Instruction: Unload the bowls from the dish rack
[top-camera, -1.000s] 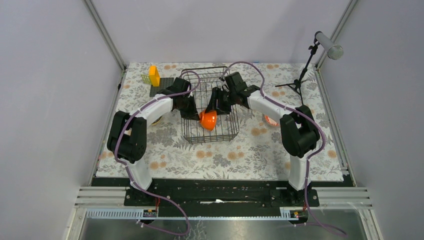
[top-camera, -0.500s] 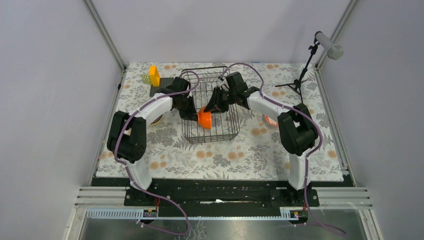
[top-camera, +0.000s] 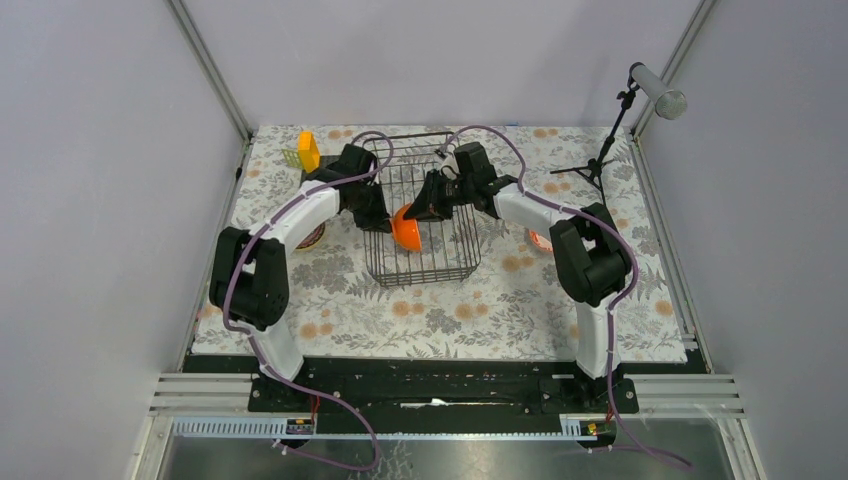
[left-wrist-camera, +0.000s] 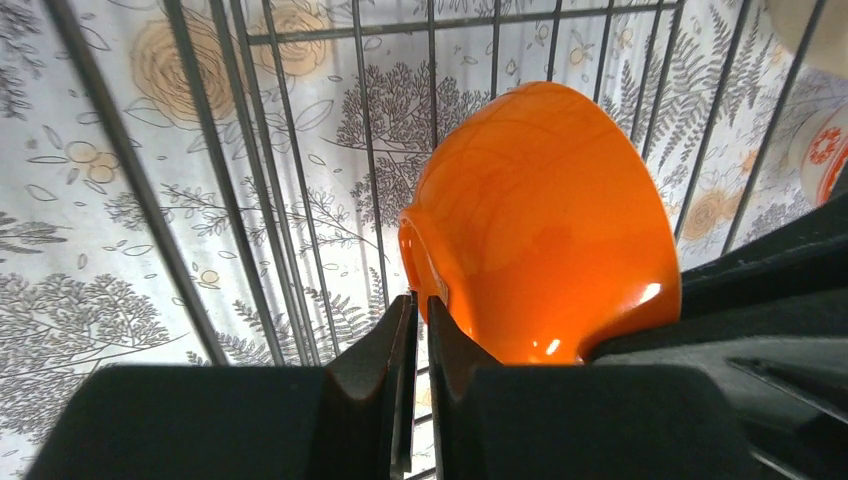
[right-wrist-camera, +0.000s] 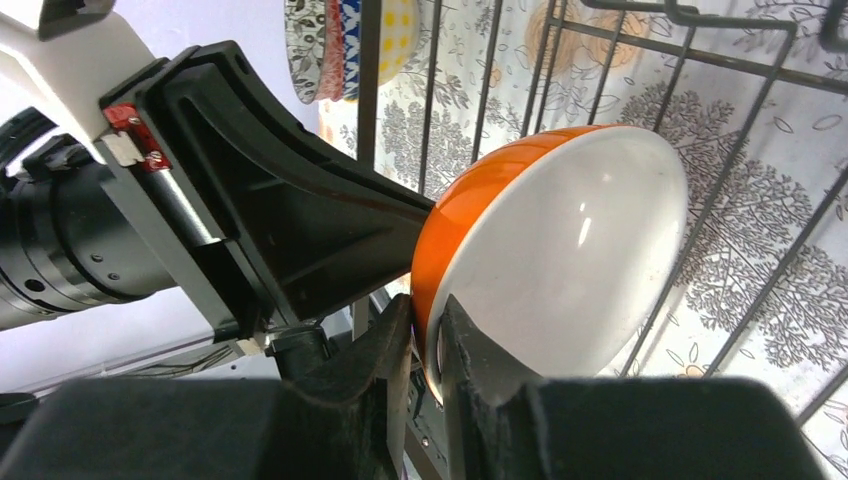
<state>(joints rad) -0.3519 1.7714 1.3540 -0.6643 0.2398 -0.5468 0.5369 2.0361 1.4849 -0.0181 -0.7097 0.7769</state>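
Observation:
The plain orange bowl (top-camera: 407, 230), white inside, hangs tilted on its side above the black wire dish rack (top-camera: 432, 266). My left gripper (top-camera: 386, 218) reaches it from the left. In the left wrist view its jaws (left-wrist-camera: 420, 310) are nearly together, pinching the foot ring of the orange bowl (left-wrist-camera: 540, 220). My right gripper (top-camera: 426, 208) comes from the right. It is shut (right-wrist-camera: 427, 322) on the rim of the bowl (right-wrist-camera: 560, 250), one finger on the white inside and one on the orange outside. Rack wires (left-wrist-camera: 250, 200) pass below.
A stack of bowls (top-camera: 312, 237) sits on the floral cloth left of the rack, also seen as stacked bowls (right-wrist-camera: 345, 45). A white bowl with red bands (top-camera: 540, 241) lies right of the rack. A yellow block (top-camera: 308, 152) on a black mat and a microphone stand (top-camera: 600, 150) stand at the back.
The right gripper has closed onto the orange bowl's rim. The bowl and both grippers have shifted slightly up and toward the back left of the rack.

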